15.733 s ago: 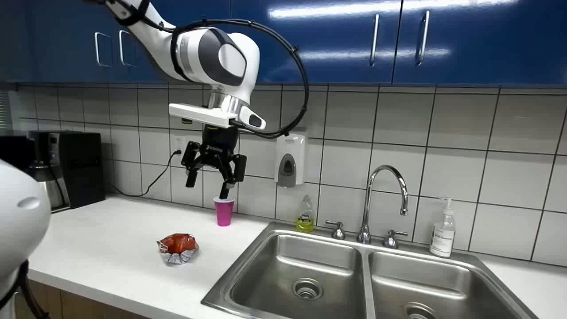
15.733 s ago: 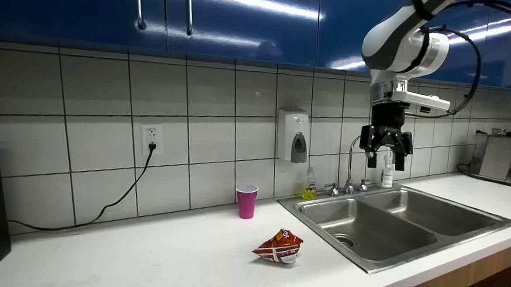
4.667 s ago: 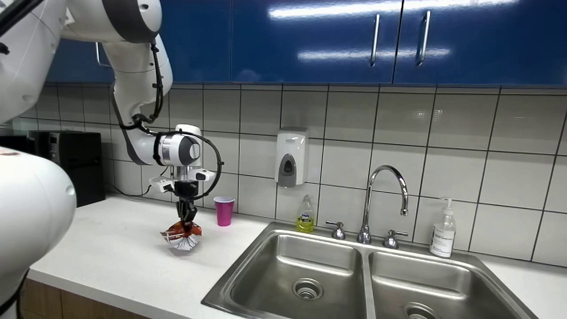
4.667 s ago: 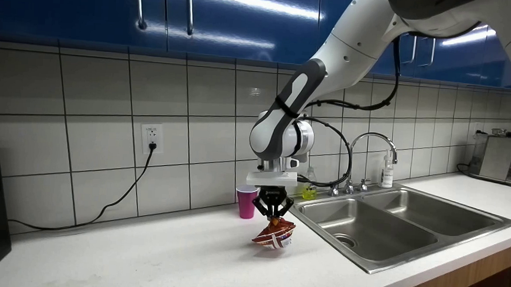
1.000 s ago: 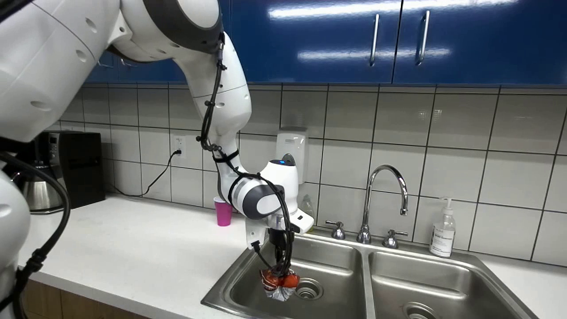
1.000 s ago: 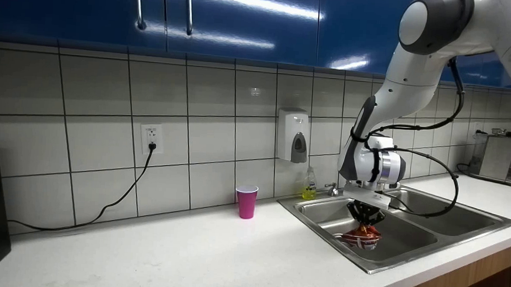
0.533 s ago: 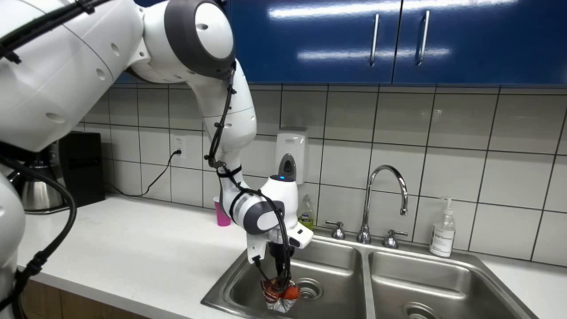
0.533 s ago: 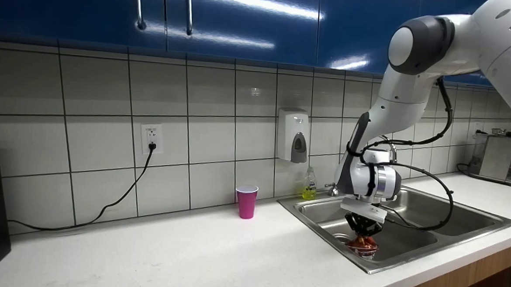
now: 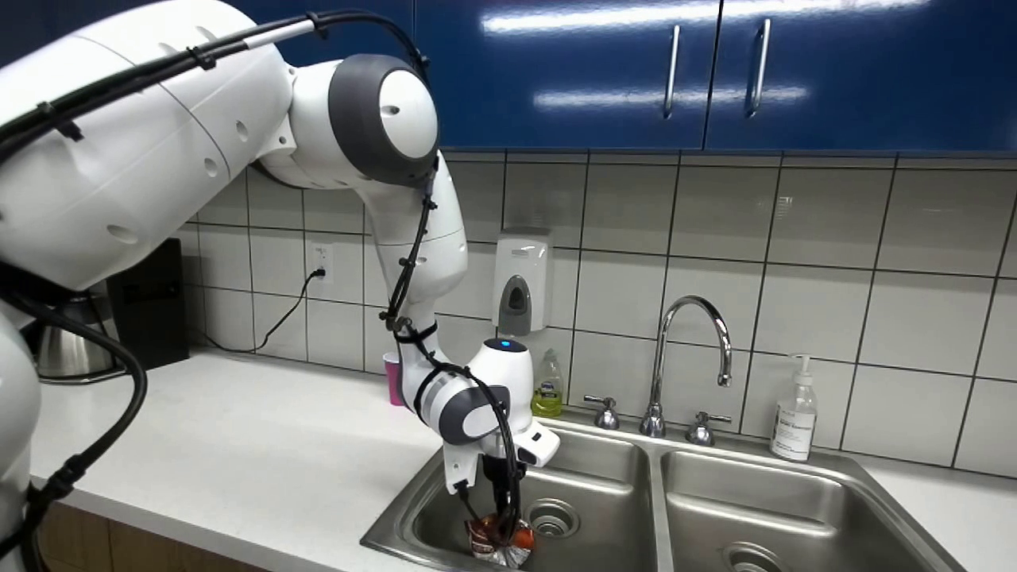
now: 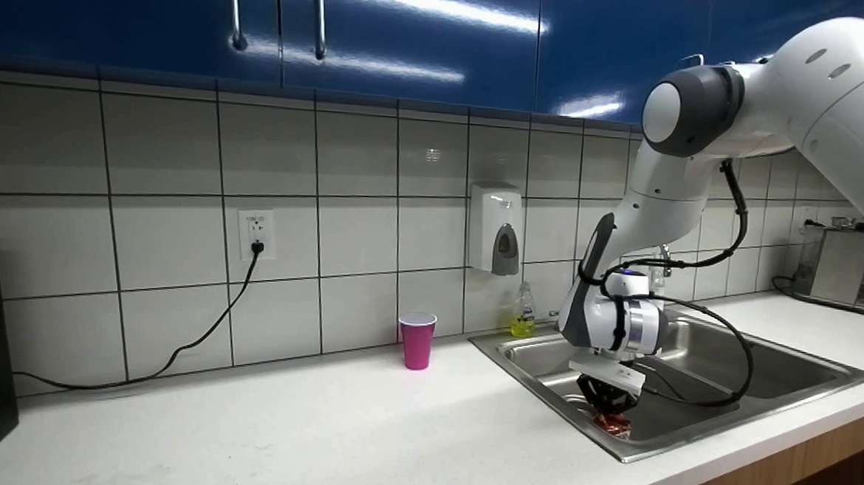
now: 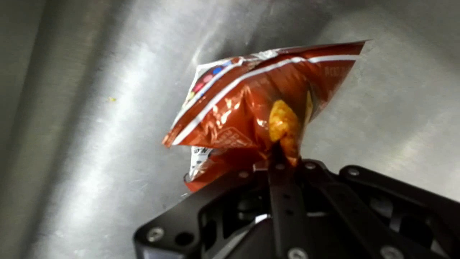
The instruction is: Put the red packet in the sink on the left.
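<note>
The red packet, a crinkled foil snack bag with white stripes, is pinched at its top by my gripper, whose black fingers are shut on it. Both are down inside the left basin of the sink. In an exterior view the packet sits low in the basin, left of the drain, with cables partly covering the gripper. In an exterior view only a bit of the packet shows beneath the gripper. Metal surrounds the bag in the wrist view; whether it touches the sink floor I cannot tell.
A narrow divider separates the two basins, and a tall faucet rises behind them. A yellow soap bottle stands at the sink's back corner. On the white counter is a pink cup.
Over the last second my gripper has moved down into the left basin with the packet still in it. Several seconds earlier the packet was at the counter, in my gripper's hold.
</note>
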You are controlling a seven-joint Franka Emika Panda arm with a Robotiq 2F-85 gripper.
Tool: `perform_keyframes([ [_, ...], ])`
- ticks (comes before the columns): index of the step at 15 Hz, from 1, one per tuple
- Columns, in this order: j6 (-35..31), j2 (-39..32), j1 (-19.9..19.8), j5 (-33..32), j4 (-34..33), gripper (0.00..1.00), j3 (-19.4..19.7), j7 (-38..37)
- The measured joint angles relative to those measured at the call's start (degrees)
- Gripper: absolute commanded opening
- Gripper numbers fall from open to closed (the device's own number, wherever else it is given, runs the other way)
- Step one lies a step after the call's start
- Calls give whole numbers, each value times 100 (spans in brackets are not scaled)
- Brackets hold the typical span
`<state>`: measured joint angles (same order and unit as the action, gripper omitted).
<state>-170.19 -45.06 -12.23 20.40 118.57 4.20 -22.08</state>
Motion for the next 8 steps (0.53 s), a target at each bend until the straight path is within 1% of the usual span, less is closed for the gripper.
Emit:
perform_keyframes([
  [1, 0, -22, 0, 0, -39, 28, -7, 0],
  [4, 1, -88, 0, 0, -109, 48, -21, 0],
  [7, -1, -178, 0, 0, -161, 72, -33, 0],
  [8, -2, -181, 2, 0, -163, 79, -38, 0],
])
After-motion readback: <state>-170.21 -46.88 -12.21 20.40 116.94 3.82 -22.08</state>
